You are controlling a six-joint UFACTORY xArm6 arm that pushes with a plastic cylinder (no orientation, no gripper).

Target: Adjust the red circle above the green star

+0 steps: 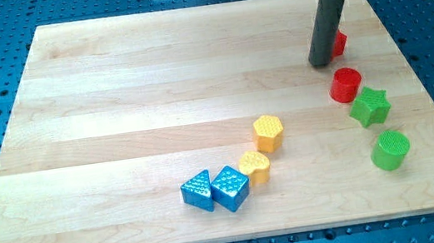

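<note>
The red circle (346, 84) stands on the wooden board at the view's right. The green star (369, 106) lies just below it and slightly to the right, touching or nearly touching it. My tip (321, 63) rests on the board just above and to the left of the red circle, a small gap apart. A second red block (340, 41) is partly hidden behind the rod; its shape cannot be made out.
A green circle (390, 150) sits below the green star. A yellow hexagon (269, 132), another yellow block (254, 167), a blue cube (230, 188) and a blue triangle (197, 190) cluster at the bottom centre. The board's right edge (431, 85) is close.
</note>
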